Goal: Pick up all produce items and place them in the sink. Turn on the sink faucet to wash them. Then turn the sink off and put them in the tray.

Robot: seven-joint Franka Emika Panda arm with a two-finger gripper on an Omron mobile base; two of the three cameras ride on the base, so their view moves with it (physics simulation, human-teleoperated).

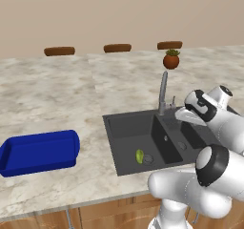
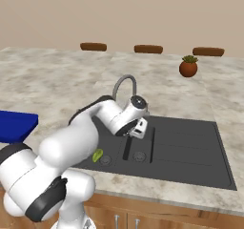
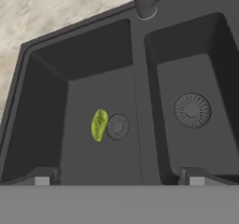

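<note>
Already the small yellow-green oval produce item lies on the floor of one basin of the matte dark-grey double-basin sink, just beside that basin's round drain, so the first placing step looks done for the one item visible. Above the sink hangs the robot's two-finger hand, its fingers spread wide apart and holding nothing. No water shows at the slim grey metal gooseneck faucet, so the washing appears not yet begun. By my judgement what is left is to work the faucet's small side lever on and off, lift the item out, and carry it to the bright blue shallow rectangular tray, which sits well apart on the marbled surface.
</note>
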